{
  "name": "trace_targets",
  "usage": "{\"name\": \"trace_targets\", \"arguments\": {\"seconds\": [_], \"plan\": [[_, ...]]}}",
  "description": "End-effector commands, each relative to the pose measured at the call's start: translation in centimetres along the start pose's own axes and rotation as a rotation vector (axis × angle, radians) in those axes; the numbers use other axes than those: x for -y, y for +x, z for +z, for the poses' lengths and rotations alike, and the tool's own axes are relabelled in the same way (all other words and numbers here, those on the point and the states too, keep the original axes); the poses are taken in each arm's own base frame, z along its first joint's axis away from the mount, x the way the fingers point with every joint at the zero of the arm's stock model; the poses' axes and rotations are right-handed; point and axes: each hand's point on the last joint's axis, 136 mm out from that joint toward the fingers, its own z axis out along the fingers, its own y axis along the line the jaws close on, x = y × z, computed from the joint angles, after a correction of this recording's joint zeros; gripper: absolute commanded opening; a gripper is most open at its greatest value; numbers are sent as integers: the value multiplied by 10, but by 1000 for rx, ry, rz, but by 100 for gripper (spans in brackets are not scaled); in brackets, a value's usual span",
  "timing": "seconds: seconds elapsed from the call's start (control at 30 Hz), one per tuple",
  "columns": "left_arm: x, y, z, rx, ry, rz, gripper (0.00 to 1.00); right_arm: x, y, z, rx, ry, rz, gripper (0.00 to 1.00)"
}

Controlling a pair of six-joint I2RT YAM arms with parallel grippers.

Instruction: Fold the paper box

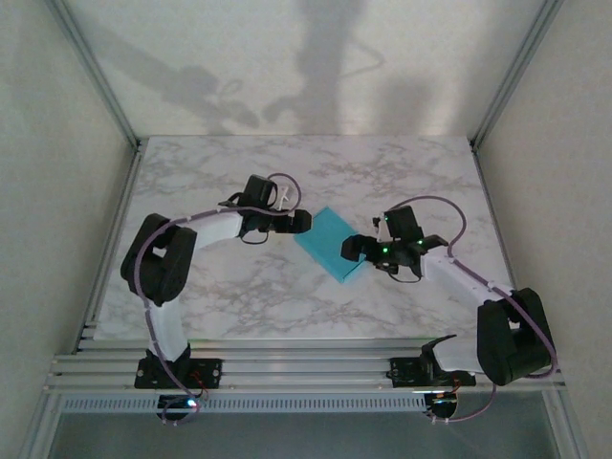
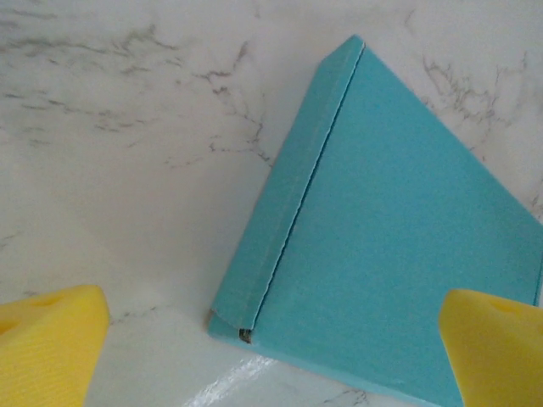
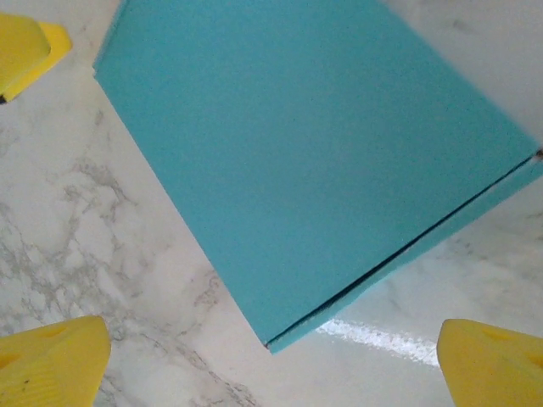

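The paper box point(image 1: 333, 244) lies flat mid-table as a closed, shallow turquoise box, set diagonally. In the left wrist view the paper box point(image 2: 399, 246) shows its top face and a narrow side wall with a small gap at the near corner. My left gripper point(image 1: 304, 222) sits at its upper-left corner, open, and its yellow fingertips point(image 2: 51, 348) straddle that corner without touching it. My right gripper point(image 1: 350, 249) is at the box's right edge, also open. In the right wrist view the paper box point(image 3: 314, 153) shows a dark seam along its side, ahead of the yellow fingertips point(image 3: 51, 360).
The white marble table point(image 1: 239, 296) is bounded by aluminium frame posts point(image 1: 105, 86) at the back corners and a rail point(image 1: 306, 368) at the near edge. A yellow tip point(image 3: 25, 47) of the other gripper shows at the top left of the right wrist view.
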Motion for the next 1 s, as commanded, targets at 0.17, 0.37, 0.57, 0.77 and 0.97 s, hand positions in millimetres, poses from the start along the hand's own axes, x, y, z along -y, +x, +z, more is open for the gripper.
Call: {"name": "trace_targets", "arguments": {"seconds": [0.17,0.37,0.57,0.77,0.97], "plan": [[20,5,10,-98,128,79,99,-12,19,19,-12,-45,59,99],[29,17,18,-170,197,97,99,-15,26,28,-30,-56,66,99],[37,24,22,-201,215,114,99,-19,30,34,-45,-69,74,99],[42,26,17,-203,221,106,99,-17,30,41,-38,-70,85,99],[48,38,11,-228,228,109,99,-16,23,38,6,-60,80,99]]}}
